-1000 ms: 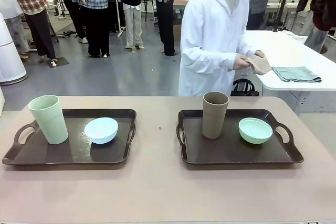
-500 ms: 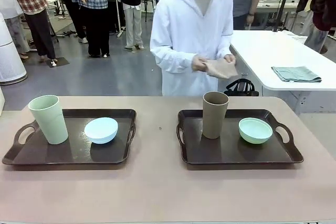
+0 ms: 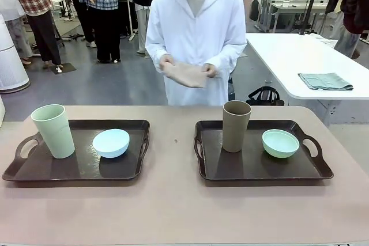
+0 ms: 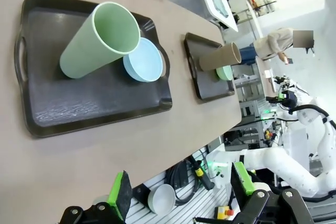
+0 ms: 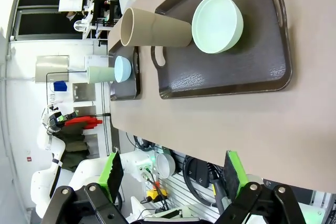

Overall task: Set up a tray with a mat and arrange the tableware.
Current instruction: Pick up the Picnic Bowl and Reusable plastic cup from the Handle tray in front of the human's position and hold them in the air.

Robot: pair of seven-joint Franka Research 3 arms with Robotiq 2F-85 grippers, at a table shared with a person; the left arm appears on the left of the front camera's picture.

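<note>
Two dark brown trays sit on the table. The left tray (image 3: 57, 168) carries a pale green cup (image 3: 53, 131) and a light blue bowl (image 3: 110, 143). On the right tray (image 3: 248, 165) stand a brown cup (image 3: 236, 125) and a pale green bowl (image 3: 281, 143). Beyond the far edge a person holds a beige mat (image 3: 185, 75) in both hands. My left gripper (image 4: 181, 187) hangs open and high above the near table edge, off the left tray (image 4: 79, 103). My right gripper (image 5: 172, 174) is open too, above the near edge by the right tray (image 5: 226, 77).
A white side table at the back right holds a folded grey-green cloth (image 3: 326, 80). A black bag (image 3: 266, 95) lies on the floor beside it. Several people stand far behind. Bare tabletop runs between the trays and along the near edge.
The person has walked from the side table on the right to the middle of the far edge, carrying the beige mat. Trays, cups and bowls have not moved.
</note>
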